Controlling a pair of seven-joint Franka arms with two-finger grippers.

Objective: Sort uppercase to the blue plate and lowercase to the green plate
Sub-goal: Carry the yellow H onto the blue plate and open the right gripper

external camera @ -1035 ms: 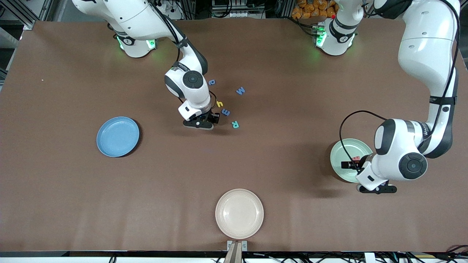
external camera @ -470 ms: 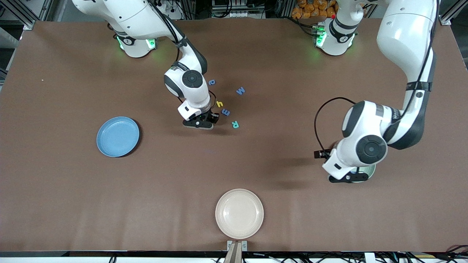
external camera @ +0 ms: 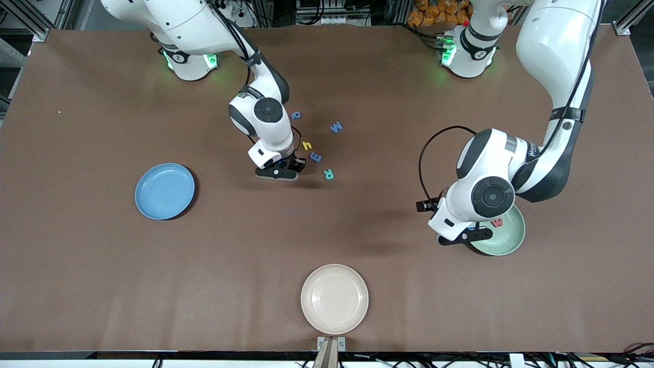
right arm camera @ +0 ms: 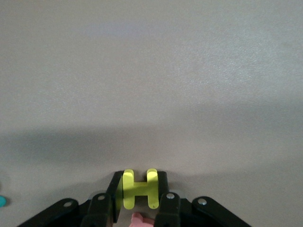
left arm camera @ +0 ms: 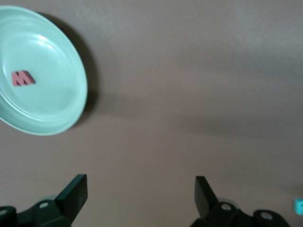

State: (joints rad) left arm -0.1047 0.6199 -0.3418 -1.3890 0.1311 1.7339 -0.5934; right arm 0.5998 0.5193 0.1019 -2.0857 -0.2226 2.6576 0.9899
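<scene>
- Swung off the green plate (external camera: 508,237) at lower right since the earlier frame: left hand (left arm camera: 141,194), spread wide and empty, red w (external camera: 496,222) left inside.
- Clamped at upper centre: right hand (right arm camera: 137,198), pinching the yellow H (right arm camera: 138,188) low on the worktop (external camera: 102,286).
- Best done by lifting straight up, clear of the pink letter (right arm camera: 138,220), then carrying to the blue plate (external camera: 164,191) at centre left.

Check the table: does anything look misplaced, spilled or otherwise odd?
Nothing stands out. The red w-shaped letter lies in the green plate, as lowercase should; the right gripper is shut on the yellow H.
</scene>
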